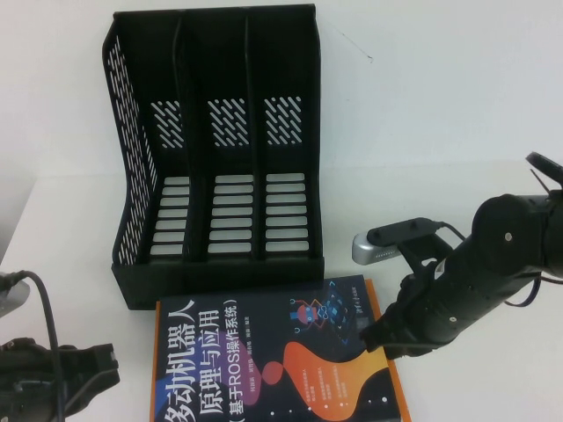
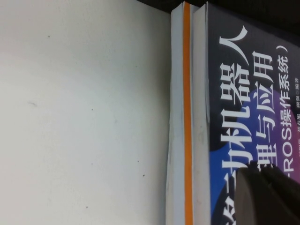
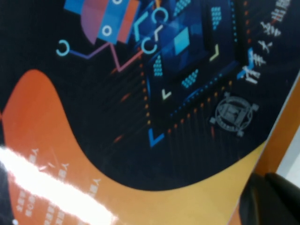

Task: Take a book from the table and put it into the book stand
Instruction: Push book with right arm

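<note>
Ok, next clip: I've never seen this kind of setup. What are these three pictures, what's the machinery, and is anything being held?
Two robot arms work at a white table. The high view looks down from the robot's own side; the other two come from cameras on each arm's wrist. At the back stands a black book stand, its three slots empty. In front lies a dark book with white Chinese lettering, on top of a second book with an orange stripe. The right gripper is down at the dark book's right edge; the left gripper is low near its left edge. Nothing is visibly lifted.
</note>
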Robot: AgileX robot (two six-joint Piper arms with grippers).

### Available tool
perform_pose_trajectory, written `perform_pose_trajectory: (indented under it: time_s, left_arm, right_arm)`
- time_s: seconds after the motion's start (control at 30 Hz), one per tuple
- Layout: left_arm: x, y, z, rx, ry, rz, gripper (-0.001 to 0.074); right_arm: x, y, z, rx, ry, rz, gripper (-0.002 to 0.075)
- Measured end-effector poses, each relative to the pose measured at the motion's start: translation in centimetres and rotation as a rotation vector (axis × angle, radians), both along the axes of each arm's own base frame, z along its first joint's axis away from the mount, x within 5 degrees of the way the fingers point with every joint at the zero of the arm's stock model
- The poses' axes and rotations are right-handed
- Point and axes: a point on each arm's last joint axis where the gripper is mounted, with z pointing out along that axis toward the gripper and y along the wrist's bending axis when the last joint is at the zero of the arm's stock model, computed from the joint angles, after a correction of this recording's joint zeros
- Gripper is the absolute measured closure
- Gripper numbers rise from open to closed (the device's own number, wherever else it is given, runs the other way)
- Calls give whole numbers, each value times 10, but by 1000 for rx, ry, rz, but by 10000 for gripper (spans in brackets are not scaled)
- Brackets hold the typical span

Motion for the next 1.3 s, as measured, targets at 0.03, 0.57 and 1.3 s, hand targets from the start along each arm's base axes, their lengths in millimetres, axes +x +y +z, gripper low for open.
perform_pose_trajectory:
  time_s: [0.03,0.57,1.3]
  left_arm:
    - [0,0,0,0,0,0,739]
    - [5,5,7,4,-29,26,739]
    - [14,50,28,-210,60,-5,739]
  right_arm:
    - [0,1,-1,6,8,-5,725]
    - [1,11,1,118,22,-16,725]
    - [11,25,-7,263,-27,-40,725]
